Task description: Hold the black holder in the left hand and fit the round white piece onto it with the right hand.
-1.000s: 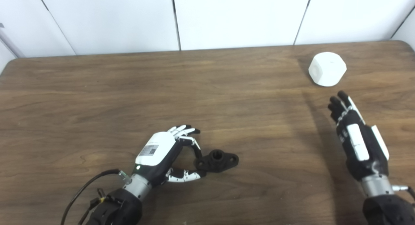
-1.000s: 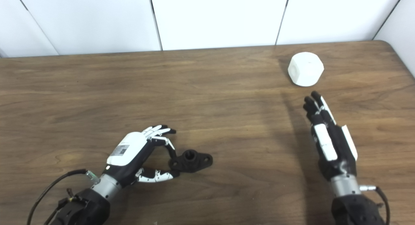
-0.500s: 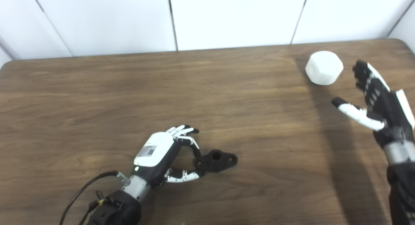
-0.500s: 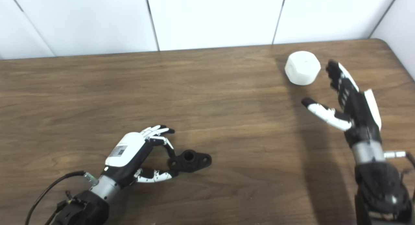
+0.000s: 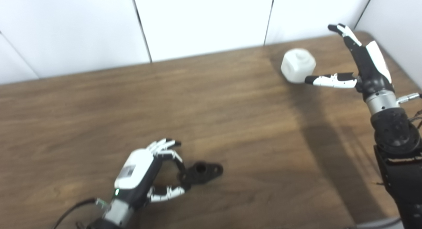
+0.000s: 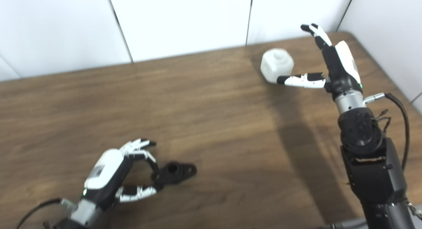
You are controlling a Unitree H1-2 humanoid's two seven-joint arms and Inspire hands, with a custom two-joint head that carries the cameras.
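We have our left hand pinching one end of the black holder, which lies on the table near its front edge. Our right hand is spread and empty just beside the round white piece at the table's far right corner, so grasping, lifting and fitting remain.

Bright, even overhead light; both views slightly soft with motion blur.
White wall panels near blown out. Right arm casts a broad soft shadow across the table. Left hand and black holder smeared, edges unsharp.
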